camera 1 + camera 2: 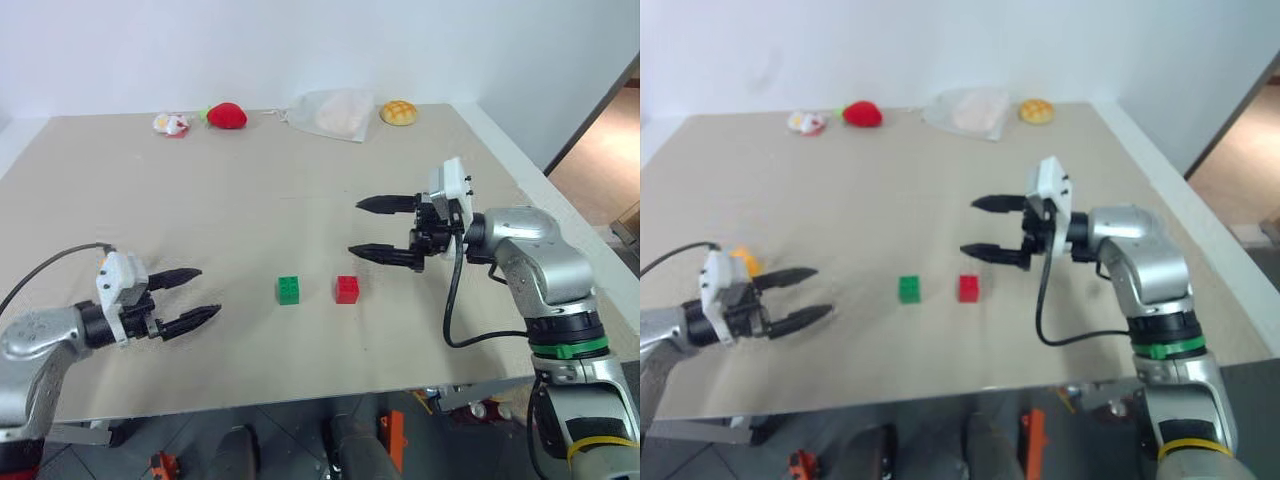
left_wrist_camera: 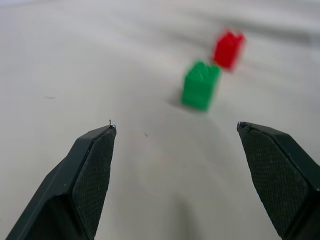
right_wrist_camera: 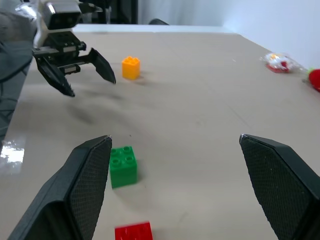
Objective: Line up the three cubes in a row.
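Studded green cube [image 1: 288, 290] beside red cube [image 1: 347, 289], yellow-orange cube [image 3: 130, 67] apart; both jaws gape empty.

1. The yellow-orange cube [image 1: 744, 262] sits half hidden behind the left tool [image 1: 805, 296].
2. The red cube [image 3: 133, 231] is cut off by the right wrist view's edge.
3. The green cube [image 2: 200, 85] appears blurred in the left wrist view.

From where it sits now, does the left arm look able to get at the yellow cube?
Probably yes. The left gripper is open and empty, and the yellow cube sits on bare table close beside it, with nothing between. The fingers point toward the green cube, so the wrist would need to turn.
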Controlling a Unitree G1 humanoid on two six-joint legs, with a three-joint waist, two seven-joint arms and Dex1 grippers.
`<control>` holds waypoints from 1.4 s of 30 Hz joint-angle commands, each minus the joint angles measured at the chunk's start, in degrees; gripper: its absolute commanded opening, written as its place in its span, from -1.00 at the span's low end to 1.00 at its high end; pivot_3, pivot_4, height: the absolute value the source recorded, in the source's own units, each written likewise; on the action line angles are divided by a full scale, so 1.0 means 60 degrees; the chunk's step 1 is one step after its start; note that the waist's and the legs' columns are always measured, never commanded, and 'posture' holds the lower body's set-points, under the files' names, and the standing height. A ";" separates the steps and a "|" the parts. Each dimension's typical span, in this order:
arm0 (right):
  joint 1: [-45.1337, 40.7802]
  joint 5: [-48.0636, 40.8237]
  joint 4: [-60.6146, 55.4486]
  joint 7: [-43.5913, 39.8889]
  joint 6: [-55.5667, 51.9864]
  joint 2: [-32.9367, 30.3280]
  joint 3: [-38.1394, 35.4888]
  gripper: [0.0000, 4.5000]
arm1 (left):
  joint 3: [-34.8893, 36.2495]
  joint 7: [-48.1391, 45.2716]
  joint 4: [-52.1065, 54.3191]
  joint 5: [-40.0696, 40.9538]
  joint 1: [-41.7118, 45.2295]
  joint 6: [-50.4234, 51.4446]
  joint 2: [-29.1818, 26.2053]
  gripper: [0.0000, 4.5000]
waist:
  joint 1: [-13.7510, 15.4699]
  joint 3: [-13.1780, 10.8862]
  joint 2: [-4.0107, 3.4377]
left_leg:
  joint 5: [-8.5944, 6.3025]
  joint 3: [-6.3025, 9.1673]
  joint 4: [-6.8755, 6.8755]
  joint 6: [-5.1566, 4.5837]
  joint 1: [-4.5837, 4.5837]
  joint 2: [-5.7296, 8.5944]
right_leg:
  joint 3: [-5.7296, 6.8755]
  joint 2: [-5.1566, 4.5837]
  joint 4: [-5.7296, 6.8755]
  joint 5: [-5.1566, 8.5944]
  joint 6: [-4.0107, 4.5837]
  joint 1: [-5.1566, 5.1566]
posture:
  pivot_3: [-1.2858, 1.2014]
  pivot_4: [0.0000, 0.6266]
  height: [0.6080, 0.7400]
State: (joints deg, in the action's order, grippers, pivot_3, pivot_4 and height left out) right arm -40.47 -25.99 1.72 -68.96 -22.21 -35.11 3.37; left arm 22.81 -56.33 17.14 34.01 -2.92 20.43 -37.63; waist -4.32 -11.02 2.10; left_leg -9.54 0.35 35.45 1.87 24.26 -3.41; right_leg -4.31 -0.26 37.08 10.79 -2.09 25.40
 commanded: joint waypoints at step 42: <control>0.0272 -0.0006 -0.2445 0.2014 -0.0999 0.1537 0.0703 0.89 | 0.0667 -0.0549 -0.9654 -0.2028 0.2970 -0.4607 -0.1104 0.78 | 0.0023 0.0031 0.0051 | -0.0047 -0.0028 -0.0011 0.0076 0.0013 -0.0049 | 0.0040 0.0009 0.0012 0.0035 0.0044 0.0032 | 0.03 -0.52 0.99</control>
State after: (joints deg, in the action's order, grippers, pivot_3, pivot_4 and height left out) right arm -38.61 -24.87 -10.12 -57.10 -28.15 -25.52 8.48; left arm 26.70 -59.30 -40.09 22.27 14.26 -5.87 -42.49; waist -4.19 -10.83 2.41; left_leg -9.82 0.18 35.39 2.32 24.34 -3.70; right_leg -4.06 -0.20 37.15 11.00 -1.83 25.59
